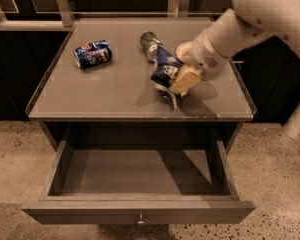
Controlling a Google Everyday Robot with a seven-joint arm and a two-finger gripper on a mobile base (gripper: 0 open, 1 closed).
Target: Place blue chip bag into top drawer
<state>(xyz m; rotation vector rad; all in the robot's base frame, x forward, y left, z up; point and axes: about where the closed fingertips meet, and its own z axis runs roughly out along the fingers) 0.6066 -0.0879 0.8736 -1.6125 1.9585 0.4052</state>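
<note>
Pinching the blue chip bag in the gripper, holding it seemingly just off the grey table, likely for carrying forward and lowering into the top drawer, standing open below.

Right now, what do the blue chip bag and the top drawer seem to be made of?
The blue chip bag, held by the gripper above the table, looks like thin foil or plastic film: crumpled, slightly glossy. The top drawer looks like matte grey painted metal or laminate; its knob glints like metal.
</note>
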